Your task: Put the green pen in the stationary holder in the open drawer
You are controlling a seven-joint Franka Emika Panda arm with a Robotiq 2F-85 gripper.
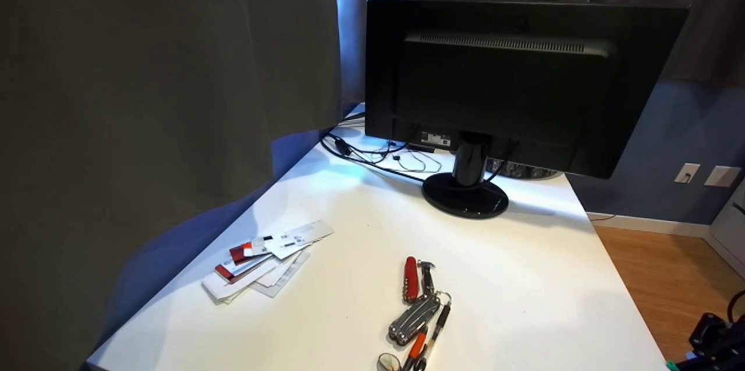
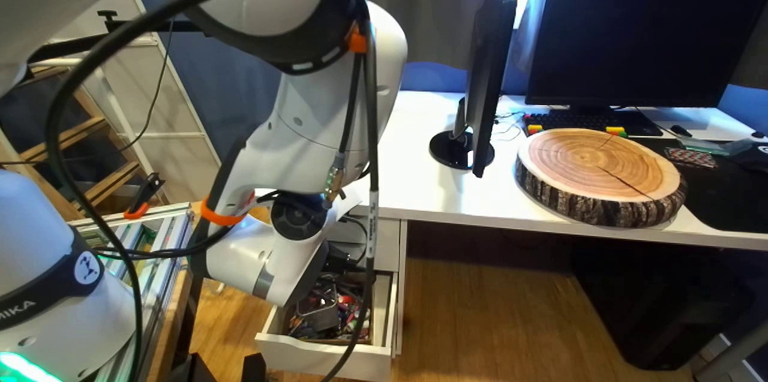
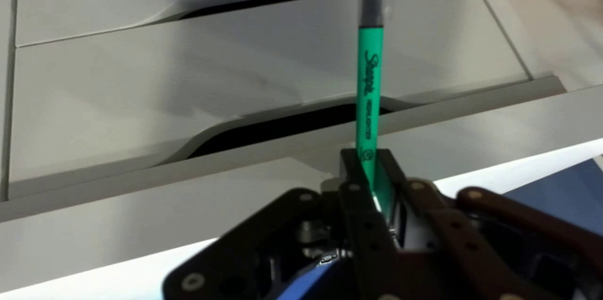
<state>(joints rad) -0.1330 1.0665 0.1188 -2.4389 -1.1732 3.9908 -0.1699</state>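
Wrist view: your gripper is pinching the green pen, which is showing against drawer fronts. Transfer step is likely running; next move is calling for aligning over the open drawer, then lowering into the apparent holder.

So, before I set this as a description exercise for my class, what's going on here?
A white robot arm is handling a bright green highlighter pen. In the wrist view, the black gripper is closed on the pen's lower part, with the rest showing against pale drawer fronts. It is not yet put away. In an exterior view, a white drawer stands open beneath the white desk, with a jumble of small items and a grey container, probably the intended holder, inside.
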